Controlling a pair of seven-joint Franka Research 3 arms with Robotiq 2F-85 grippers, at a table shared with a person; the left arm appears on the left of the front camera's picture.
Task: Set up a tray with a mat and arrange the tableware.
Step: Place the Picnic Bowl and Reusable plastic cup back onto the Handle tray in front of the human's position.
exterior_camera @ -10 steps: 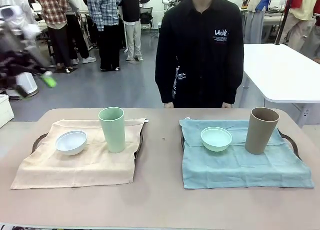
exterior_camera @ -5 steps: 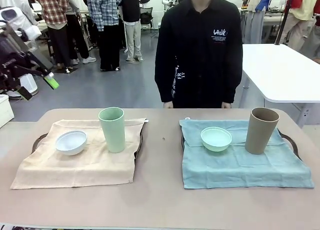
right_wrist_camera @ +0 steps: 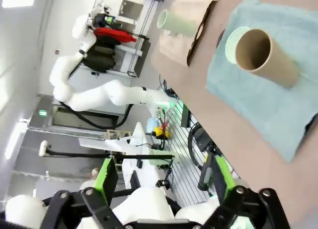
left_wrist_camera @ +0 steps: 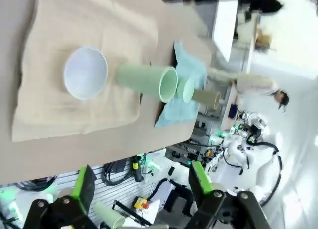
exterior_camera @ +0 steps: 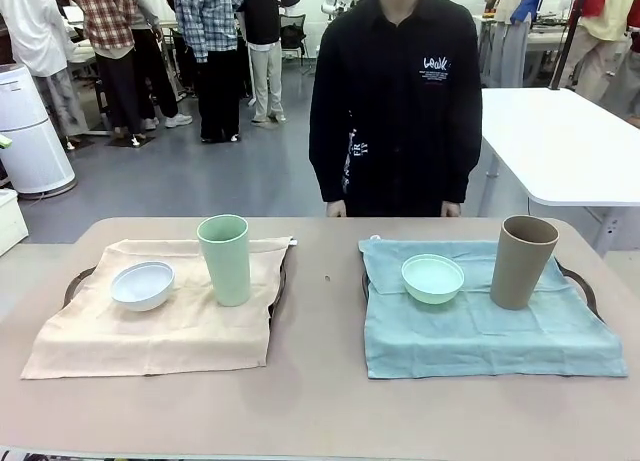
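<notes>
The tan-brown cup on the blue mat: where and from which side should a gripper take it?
Grip the tan-brown cup across its body, coming from the robot's side or its right. It stands upright, tall and handleless, and the mint green bowl sits close on its left.

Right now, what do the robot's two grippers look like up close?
In its wrist view, the left gripper has black jointed finger links tipped with bright green pads, held together by round silver pins. The right gripper is built the same way: black links, green pads, silver pins. Behind it, the left arm shows as glossy white rounded segments.
</notes>
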